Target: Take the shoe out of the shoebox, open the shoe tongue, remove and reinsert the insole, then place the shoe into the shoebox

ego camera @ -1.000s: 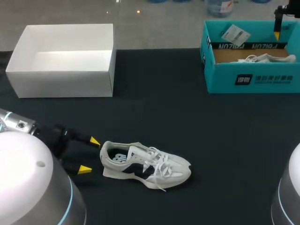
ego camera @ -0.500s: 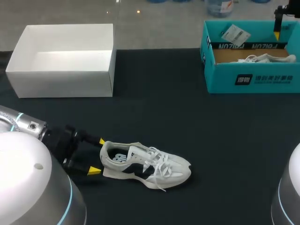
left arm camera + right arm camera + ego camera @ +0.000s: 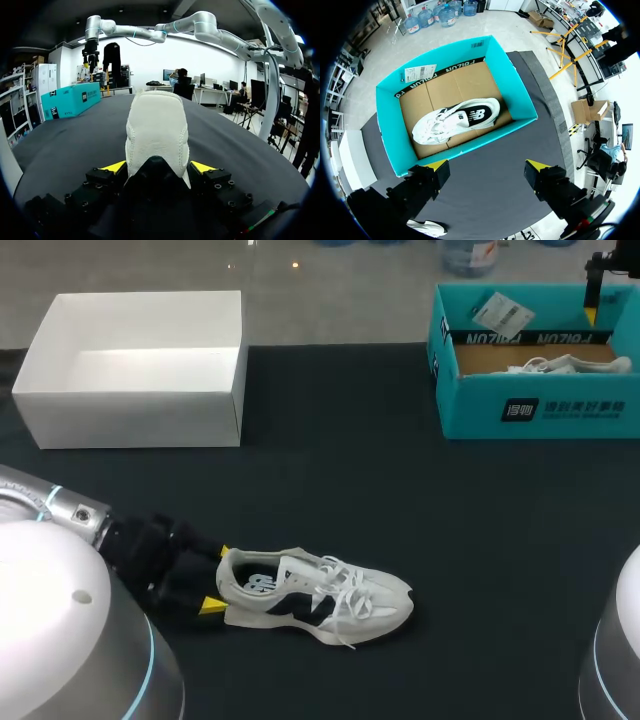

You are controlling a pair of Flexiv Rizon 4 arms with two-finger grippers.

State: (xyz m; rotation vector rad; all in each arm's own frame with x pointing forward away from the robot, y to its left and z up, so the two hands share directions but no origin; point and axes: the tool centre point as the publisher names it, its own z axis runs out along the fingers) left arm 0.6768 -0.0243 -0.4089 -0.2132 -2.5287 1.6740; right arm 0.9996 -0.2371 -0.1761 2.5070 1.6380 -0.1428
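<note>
A white sneaker with dark side panels lies on its sole on the black table, toe pointing right. My left gripper is at its heel. In the left wrist view the padded heel fills the gap of the left gripper, and both yellow tips press against its sides. The teal shoebox stands at the back right with a second white shoe inside. My right gripper hangs open high above that shoebox, holding nothing; the shoe lies on its cardboard floor.
A white open box stands at the back left of the table. A paper tag hangs on the teal box's far wall. The black mat between both boxes and the sneaker carries nothing else.
My left gripper slid right up to the sneaker's heel and its fingers narrowed onto it. The sneaker shifted slightly right. The right arm stayed still.
</note>
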